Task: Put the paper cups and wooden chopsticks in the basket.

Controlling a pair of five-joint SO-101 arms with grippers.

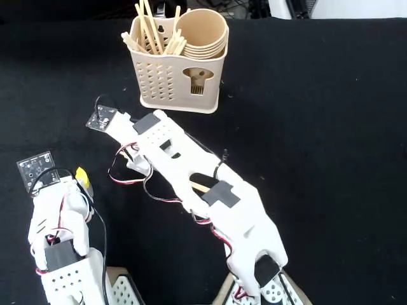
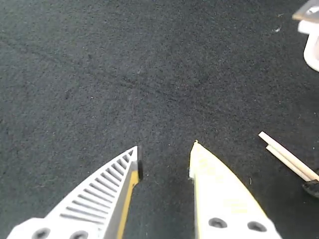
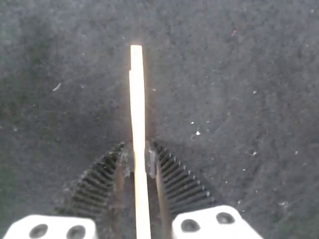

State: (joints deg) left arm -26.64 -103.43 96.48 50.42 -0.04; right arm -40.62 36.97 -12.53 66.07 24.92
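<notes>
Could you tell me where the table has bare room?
The wide cloth right of the basket and the right arm is bare, as is the corner left of the basket. It is also mostly bare between that arm and the left arm.

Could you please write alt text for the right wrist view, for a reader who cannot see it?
The right gripper is shut on wooden chopsticks, seemingly a pair pressed together, which stick straight out past its ribbed jaws. Beneath them lies the black table covering, flecked with small bits of lint.
</notes>
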